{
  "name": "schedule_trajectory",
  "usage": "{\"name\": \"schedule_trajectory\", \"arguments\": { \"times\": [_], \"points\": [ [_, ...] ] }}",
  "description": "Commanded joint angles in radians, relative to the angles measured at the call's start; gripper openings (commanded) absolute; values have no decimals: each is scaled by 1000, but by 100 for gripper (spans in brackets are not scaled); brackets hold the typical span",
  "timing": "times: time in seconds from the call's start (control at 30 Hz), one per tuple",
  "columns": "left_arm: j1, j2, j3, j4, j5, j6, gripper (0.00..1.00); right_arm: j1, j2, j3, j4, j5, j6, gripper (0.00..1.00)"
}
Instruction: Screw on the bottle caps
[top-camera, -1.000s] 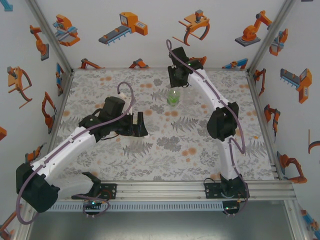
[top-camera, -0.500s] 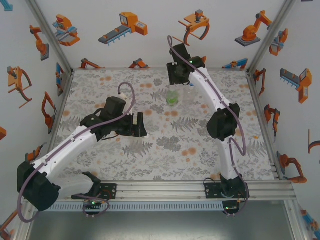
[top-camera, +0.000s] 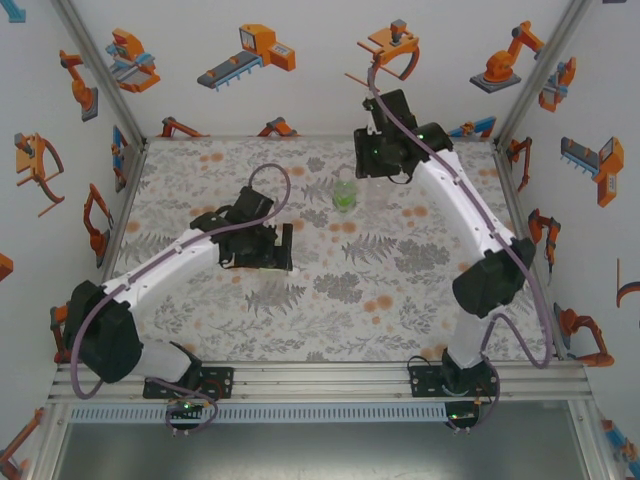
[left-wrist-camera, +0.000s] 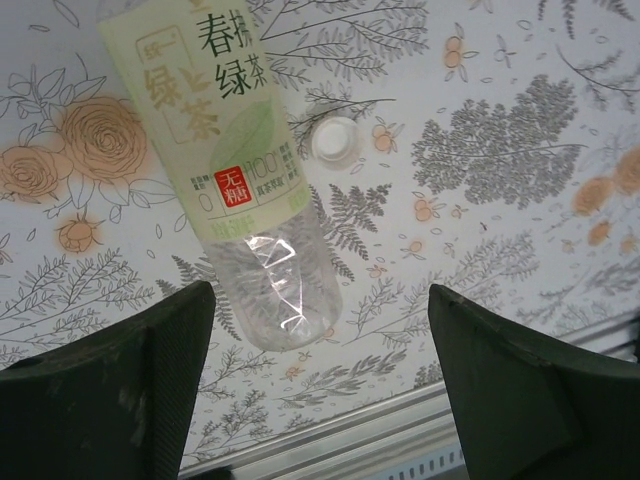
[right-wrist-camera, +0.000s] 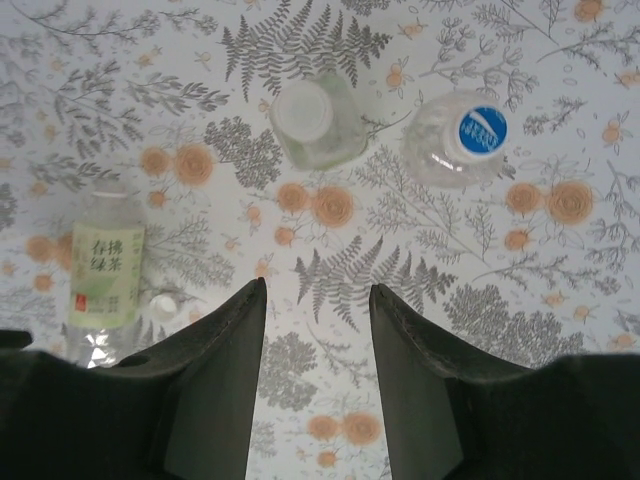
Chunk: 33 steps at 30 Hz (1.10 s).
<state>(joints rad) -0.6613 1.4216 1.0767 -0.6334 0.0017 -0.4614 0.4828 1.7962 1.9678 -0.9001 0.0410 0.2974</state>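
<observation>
Your left pincer (left-wrist-camera: 322, 300) hangs open over the flowered table (left-wrist-camera: 520, 90), fingers (left-wrist-camera: 110, 400) spread wide and gripping nothing. The yellow bottle (left-wrist-camera: 215, 140) lies on its side below, its clear base between the two fingers and apart from both, its label end running ahead and a little to the left. The white cap (left-wrist-camera: 335, 140) lies loose on the table ahead of that pincer, just beside the bottle's right flank. Your right pincer (right-wrist-camera: 317, 290) is open too, at a narrower gap, with nothing gripped between its fingers (right-wrist-camera: 225, 390). Ahead of it stand the other two bottles, seen from above. The green bottle (right-wrist-camera: 335, 140) is almost dead ahead, a shade to the left, with the greenish cap (right-wrist-camera: 300, 112) sitting on its mouth. The clear bottle (right-wrist-camera: 435, 160) stands ahead and to the right, near the green one but apart from it, topped by the blue cap (right-wrist-camera: 483, 130). Whether either cap is screwed tight cannot be told from above. Off to the left of the right pincer's left finger lies the yellow bottle, the white cap just beside it.
</observation>
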Motion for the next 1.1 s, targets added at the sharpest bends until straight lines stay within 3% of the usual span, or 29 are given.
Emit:
{"name": "schedule_trajectory", "arguments": {
  "times": [0.0,0.2,0.4,1.07],
  "points": [
    [-17,45,50,-68,-112,-53,81,1,-95,-101,56,-12,61,45],
    [-30,140,57,-82,-195,-107,78,0,-235,-267,88,-11,105,45],
    [-27,235,45,-29,-206,-129,78,0,-310,-366,107,-30,140,45],
    [-8,315,12,46,-185,-120,60,0,-353,-430,102,-30,154,45]
  ]
}}
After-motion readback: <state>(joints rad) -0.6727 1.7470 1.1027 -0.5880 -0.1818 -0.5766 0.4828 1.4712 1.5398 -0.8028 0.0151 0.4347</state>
